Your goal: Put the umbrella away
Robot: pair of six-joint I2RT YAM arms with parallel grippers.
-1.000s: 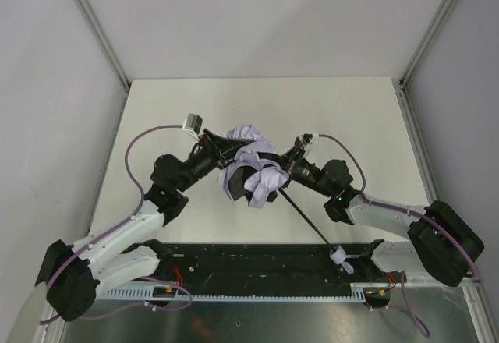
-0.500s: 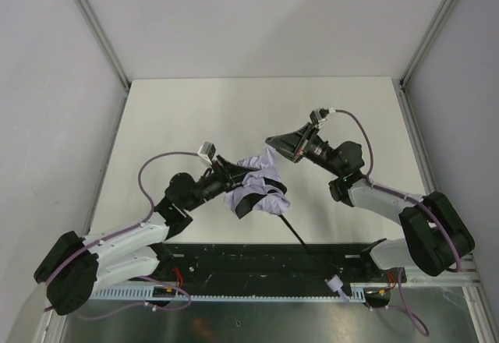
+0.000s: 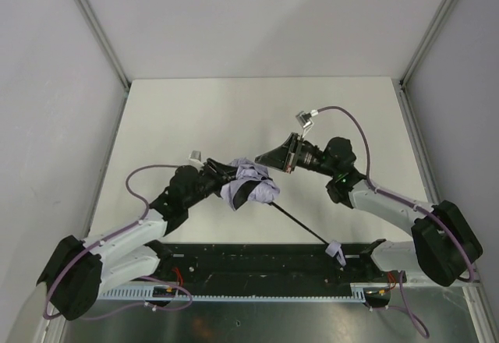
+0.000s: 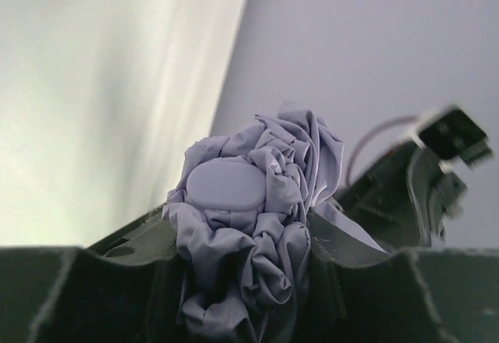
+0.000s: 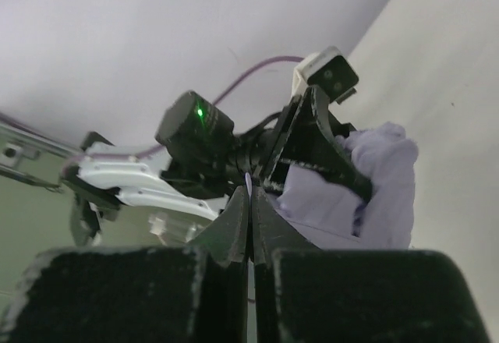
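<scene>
Sitting just below the centre of the overhead view, the umbrella [image 3: 248,189] is a crumpled wad of lavender-grey canopy [image 4: 253,226]. Its thin black shaft [image 3: 300,224] runs down and right to the small pale handle [image 3: 335,251], which lies over the dark rail [image 3: 234,259] at the bottom of the frame. The left gripper [image 3: 232,179] comes in from the left with its jaws clamped on the bunched fabric, folds bulging out between and above the fingers. The right gripper [image 3: 261,162] points at the wad from the right, its tip just beside the cloth. Its jaws are drawn to a hairline, and whether they nip a thread of fabric cannot be told. The canopy looks light, limp and slippery, so a pinch on cloth alone would likely let it unfurl or slide. The shaft is stiff but slender and could bend. The firmest holds are probably the handle, or the shaft just below the gathered fabric. Pale table [image 3: 234,109] spreads above both arms. How high the bundle hangs over it cannot be judged.
</scene>
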